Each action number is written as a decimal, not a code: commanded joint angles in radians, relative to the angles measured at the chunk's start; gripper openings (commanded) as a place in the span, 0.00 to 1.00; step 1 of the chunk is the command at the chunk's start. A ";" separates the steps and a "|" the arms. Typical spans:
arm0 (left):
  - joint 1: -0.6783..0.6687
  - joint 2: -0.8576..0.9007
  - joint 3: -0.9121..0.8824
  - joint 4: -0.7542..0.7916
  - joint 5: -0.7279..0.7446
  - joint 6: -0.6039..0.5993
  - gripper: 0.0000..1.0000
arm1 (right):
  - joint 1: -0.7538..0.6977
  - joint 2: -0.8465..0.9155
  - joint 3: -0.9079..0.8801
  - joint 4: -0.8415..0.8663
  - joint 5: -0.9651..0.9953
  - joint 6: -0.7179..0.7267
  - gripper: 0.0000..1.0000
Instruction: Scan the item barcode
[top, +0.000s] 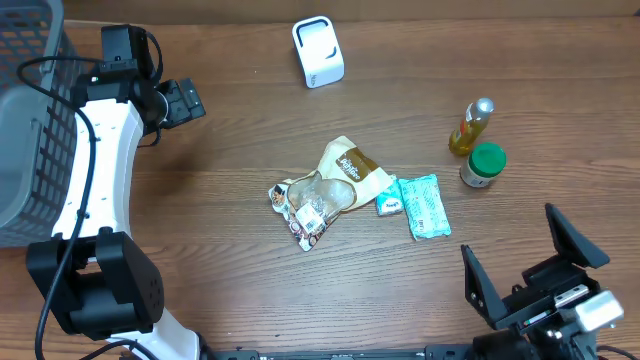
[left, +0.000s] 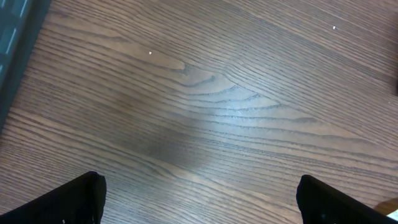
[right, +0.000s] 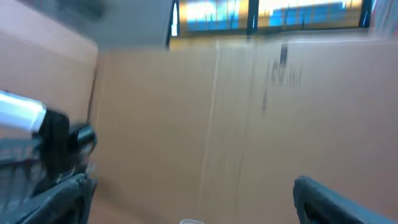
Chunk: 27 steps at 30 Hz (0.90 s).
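At the far left the grey basket (top: 28, 120) stands beside the left arm, and a careless swing of that arm could knock its wall. The left gripper (top: 185, 102) hangs spread wide and empty over bare table (left: 205, 106), well apart from everything. Its wrist view shows mostly wood grain, with only edges of things at the sides, so a reach from here starts with no clear sight of a target. The white scanner (top: 318, 52) sits at the back edge, near the middle. A glancing bump would probably turn its window away, and no barcode could then be read. The likely items lie in a loose heap at the centre. A clear packet (top: 305, 208) touches a brown packet (top: 352, 168), with a teal packet (top: 425, 205) just beside them, and which one is meant cannot be told. Because they overlap, jaws closing there may pinch two at once or crumple the film over the barcode, and no barcode shows from above. Further right, a yellow bottle (top: 472, 127) and a green-lidded jar (top: 484, 165) stand upright close together, and a sideways approach to the teal packet could tip either. The right gripper (top: 510, 238) is at the near right corner, also splayed and holding nothing. Its camera faces a blurred cardboard wall rather than the table, so its descent would be judged poorly.
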 joint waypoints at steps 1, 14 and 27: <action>0.000 -0.009 0.010 0.001 -0.006 0.004 1.00 | -0.006 -0.011 -0.079 0.124 0.003 0.004 1.00; 0.000 -0.009 0.010 0.001 -0.007 0.004 1.00 | -0.008 -0.011 -0.358 0.365 0.003 0.005 1.00; 0.000 -0.009 0.010 0.001 -0.007 0.004 1.00 | -0.025 -0.012 -0.495 0.074 0.014 0.008 1.00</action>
